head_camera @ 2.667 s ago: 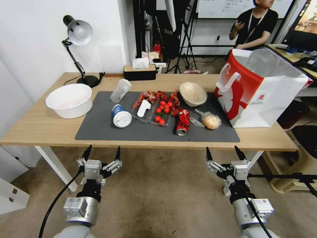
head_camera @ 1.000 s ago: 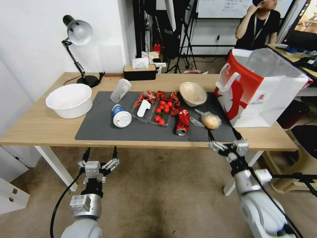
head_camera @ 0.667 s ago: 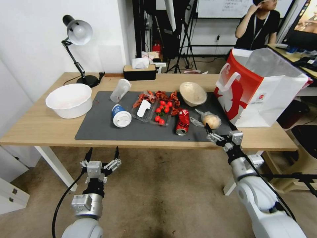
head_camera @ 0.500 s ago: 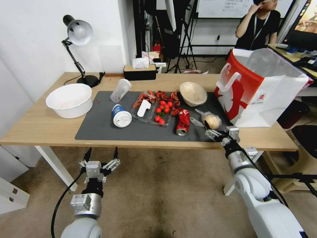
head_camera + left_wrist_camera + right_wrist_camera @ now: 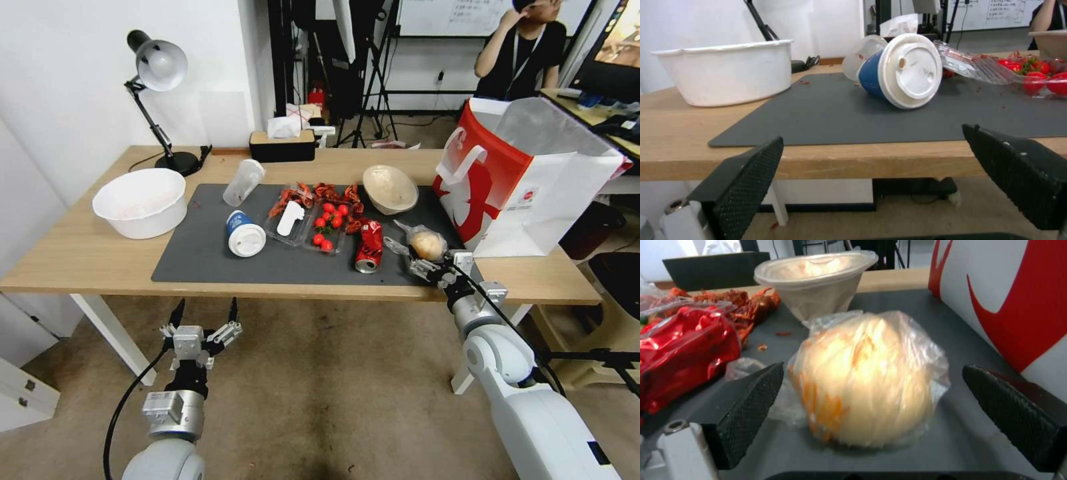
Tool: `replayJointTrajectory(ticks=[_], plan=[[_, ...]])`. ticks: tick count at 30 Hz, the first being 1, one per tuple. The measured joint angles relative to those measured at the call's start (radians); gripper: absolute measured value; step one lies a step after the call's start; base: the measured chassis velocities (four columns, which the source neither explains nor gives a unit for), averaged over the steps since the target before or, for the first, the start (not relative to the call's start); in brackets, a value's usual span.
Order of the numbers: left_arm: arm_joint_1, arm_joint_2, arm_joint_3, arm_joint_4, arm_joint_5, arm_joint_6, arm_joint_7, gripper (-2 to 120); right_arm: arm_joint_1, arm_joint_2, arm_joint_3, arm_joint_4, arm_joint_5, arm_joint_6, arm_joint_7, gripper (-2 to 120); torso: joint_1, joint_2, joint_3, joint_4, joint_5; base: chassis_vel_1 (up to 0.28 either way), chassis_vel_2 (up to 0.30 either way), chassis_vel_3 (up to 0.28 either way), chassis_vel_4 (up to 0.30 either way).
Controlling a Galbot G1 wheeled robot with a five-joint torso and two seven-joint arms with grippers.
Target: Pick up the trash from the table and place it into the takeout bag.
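A long wooden table (image 5: 80, 257) carries a dark grey mat (image 5: 220, 260) strewn with leftovers. The biggest item, a red-and-white paper bag (image 5: 527, 180) with its mouth open, stands just beyond and to the outer side of the right gripper (image 5: 437, 265), close enough that its red print shows beside one finger in the right wrist view. That gripper hovers low over the mat's near right corner with its fingers spread wide. Between them, not yet touched, sits the bun (image 5: 867, 380), round and pale inside loose, crinkled clear wrap (it looks very light, soft and easy to squash). The film is probably slippery, so a gentle squeeze across the bun's widest middle seems safer than pinching the wrap's loose tail, which could slide or tear. Straight ahead of the gripper, past the bun, a beige bowl (image 5: 818, 283) lies tilted; thin paper, likely light and easily dented, best taken by the rim. On the gripper's inner side lies a crushed red can (image 5: 369, 245), stiff but light, with creases that give some purchase. Further that way are a tray of tomatoes (image 5: 328, 227), a lidded blue cup (image 5: 900, 70) on its side and a clear cup (image 5: 243, 182), both likely to roll. The left gripper (image 5: 203, 318) waits in front of the table edge, fingers apart, facing the blue cup, with a white bowl (image 5: 729, 75) off to one side.
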Motion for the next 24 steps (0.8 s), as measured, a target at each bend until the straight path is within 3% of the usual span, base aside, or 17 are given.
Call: replayJointTrajectory(ticks=[12,17,24], plan=[[0.0,0.001,0.003,0.004,0.0,-0.003,-0.003,100,0.041,-0.005,-0.002,-0.007,0.061,-0.086,0.032,95,0.0,0.0,0.0,0.0,-0.0001,0.0,0.0,0.0,0.0],[0.001,0.002,0.002,0.005,0.0,-0.006,-0.005,100,0.038,-0.005,-0.002,-0.007,0.073,-0.098,0.035,81,0.0,0.0,0.0,0.0,0.0,0.0,0.0,0.0,0.0],[0.002,-0.002,0.003,0.007,0.001,-0.011,-0.008,100,0.028,-0.007,-0.001,-0.009,0.091,-0.109,0.035,49,0.0,0.0,0.0,0.0,-0.0001,0.0,0.0,0.0,0.0]])
